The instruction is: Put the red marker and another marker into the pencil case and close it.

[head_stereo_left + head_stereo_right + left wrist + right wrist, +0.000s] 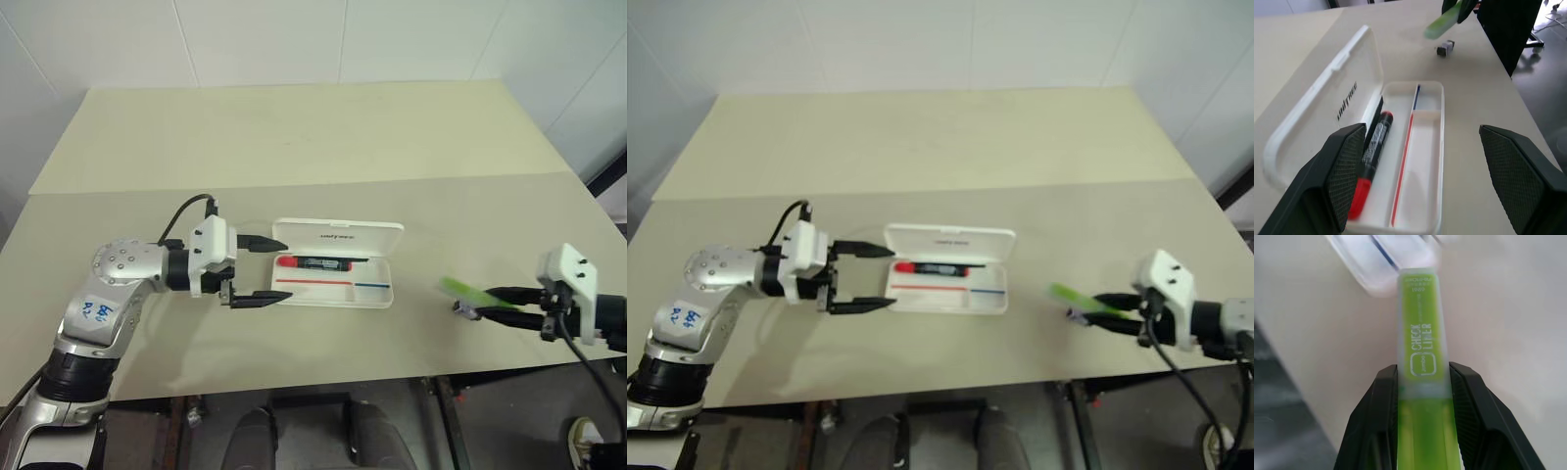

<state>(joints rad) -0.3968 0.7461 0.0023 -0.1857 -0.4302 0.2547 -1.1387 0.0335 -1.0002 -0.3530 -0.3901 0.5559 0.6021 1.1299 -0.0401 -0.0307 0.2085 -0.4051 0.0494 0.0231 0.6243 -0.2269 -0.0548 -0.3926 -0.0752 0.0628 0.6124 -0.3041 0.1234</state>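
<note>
The pencil case (382, 294) lies open in the middle of the table, its lid (338, 235) standing up, tilted back. The red marker (318, 262) lies inside along the hinge side, also seen as the red marker (1371, 159) in the left wrist view. My left gripper (284, 270) stands open at the case's left end, one finger on either side of it, holding nothing. To the right, above the table, my right gripper (485, 304) is shut on the lime-green highlighter (460, 288). The highlighter (1420, 347) sticks out past the fingers toward the case.
A tiny dark block (460, 309) lies on the table under the right gripper, to the right of the case. The table's front edge (323, 384) runs close below both arms. The far half of the beige tabletop (294, 137) is bare.
</note>
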